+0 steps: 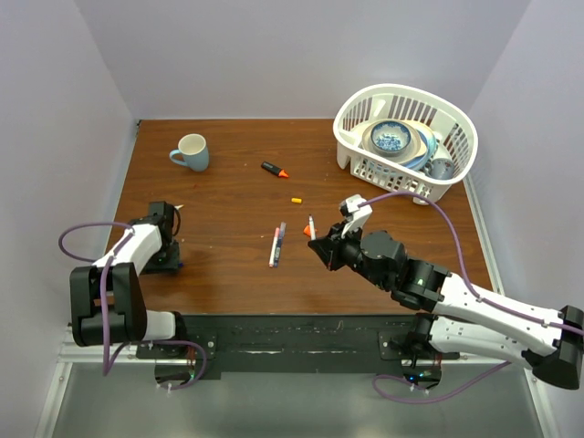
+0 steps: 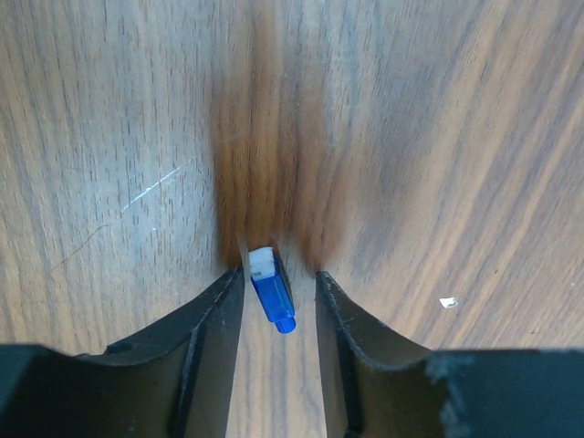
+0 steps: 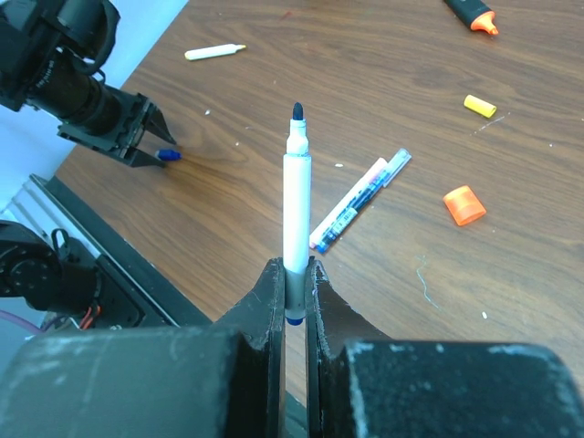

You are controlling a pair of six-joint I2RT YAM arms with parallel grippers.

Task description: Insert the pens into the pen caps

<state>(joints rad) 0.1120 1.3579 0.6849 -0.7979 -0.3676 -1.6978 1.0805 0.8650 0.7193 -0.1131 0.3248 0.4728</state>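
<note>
My right gripper (image 3: 295, 285) is shut on the lower end of a white pen (image 3: 296, 205) with a black tip, held upright above the table; it also shows in the top view (image 1: 311, 225) at my right gripper (image 1: 318, 245). My left gripper (image 2: 278, 278) is open, low over the table at the front left (image 1: 170, 263), with a small blue cap (image 2: 272, 294) lying between its fingers next to the left one. Two pens (image 1: 276, 245) lie side by side mid-table. An orange cap (image 3: 464, 205) and a yellow cap (image 3: 480, 106) lie loose.
A white basket (image 1: 456, 119) of dishes stands at the back right and a light blue mug (image 1: 192, 151) at the back left. A black marker with an orange end (image 1: 274, 170) lies mid-back. Another white pen (image 3: 214, 52) lies beyond my left gripper.
</note>
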